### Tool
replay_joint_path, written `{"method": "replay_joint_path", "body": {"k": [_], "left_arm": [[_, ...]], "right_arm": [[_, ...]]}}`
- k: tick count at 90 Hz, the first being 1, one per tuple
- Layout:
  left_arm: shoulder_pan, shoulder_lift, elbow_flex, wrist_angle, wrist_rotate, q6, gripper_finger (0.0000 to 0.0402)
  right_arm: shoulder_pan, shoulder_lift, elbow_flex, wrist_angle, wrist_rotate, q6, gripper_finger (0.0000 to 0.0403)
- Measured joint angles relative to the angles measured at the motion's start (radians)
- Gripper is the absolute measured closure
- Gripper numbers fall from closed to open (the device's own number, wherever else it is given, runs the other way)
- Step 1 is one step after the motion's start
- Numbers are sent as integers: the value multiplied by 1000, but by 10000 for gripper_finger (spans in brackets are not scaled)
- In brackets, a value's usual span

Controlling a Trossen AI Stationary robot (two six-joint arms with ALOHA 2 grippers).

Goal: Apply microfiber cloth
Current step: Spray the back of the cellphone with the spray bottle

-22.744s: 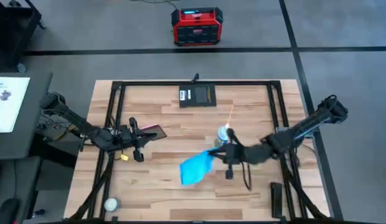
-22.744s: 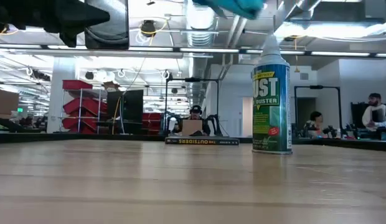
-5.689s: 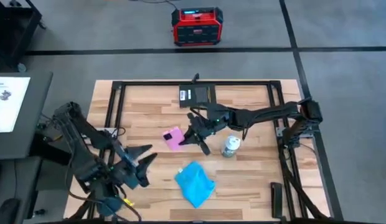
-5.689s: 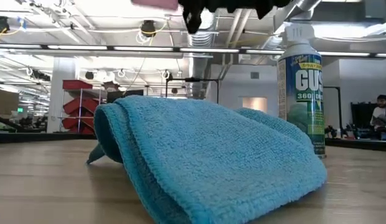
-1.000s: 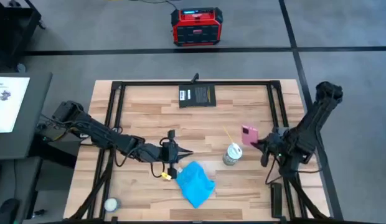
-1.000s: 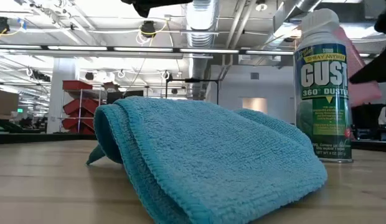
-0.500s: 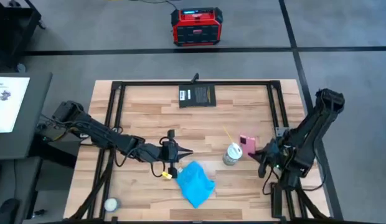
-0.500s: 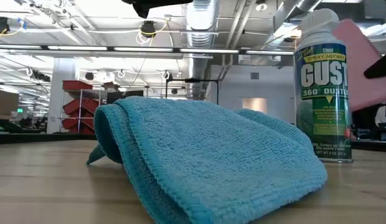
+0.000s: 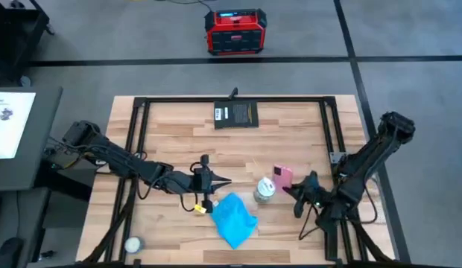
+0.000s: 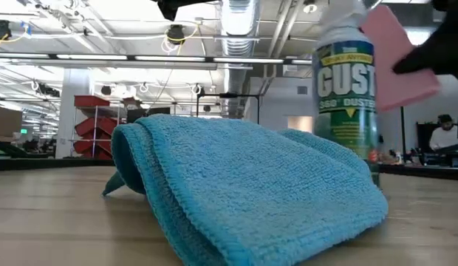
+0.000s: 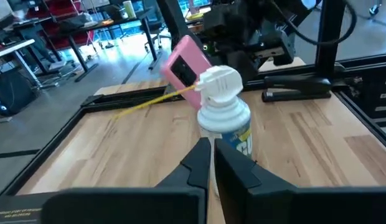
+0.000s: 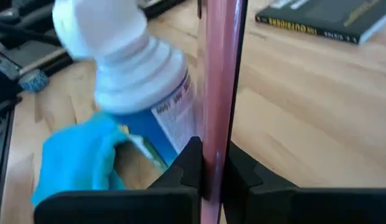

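The microfiber cloth (image 9: 235, 218) lies folded and rumpled on the table near the front edge; it fills the low view as cloth (image 10: 244, 192). My left gripper (image 9: 218, 181) hovers shut just beyond the cloth's far left corner, pointing toward the right edge. A white-capped spray can (image 9: 264, 190) with a yellow straw stands right of the cloth. My right gripper (image 9: 292, 187) is shut on a pink-backed phone (image 9: 282, 176), close beside the can's right side. My right gripper pinches the phone's two flat faces near its lower end (image 12: 211, 146) between its two fingers (image 12: 187, 165). The fingers come from the table's right, roughly level. The phone (image 10: 399, 59) stands up from the fingers, on edge and clear of the table; whether it touches the can (image 12: 140, 81), I cannot tell.
A dark book (image 9: 236, 114) lies at the table's far edge. A black flat bar (image 9: 331, 238) lies at the near right corner. The black frame rails (image 9: 139, 141) run along both sides. A red box (image 9: 235, 31) sits on the floor beyond the table.
My right gripper has carried the phone toward the table's left and near edges, up beside the spray can. The can has slid a little toward the left, nearer the cloth. The cloth lies as before.
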Motion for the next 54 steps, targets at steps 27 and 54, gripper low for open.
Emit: {"method": "replay_joint_path", "body": {"k": [27, 54], "left_arm": [[-22, -24, 0, 12, -37, 25, 402], [-21, -51, 18, -12, -29, -47, 402]], "right_arm": [[-182, -50, 0, -63, -76, -264, 393], [-470, -267, -8, -75, -185, -797, 393]]}}
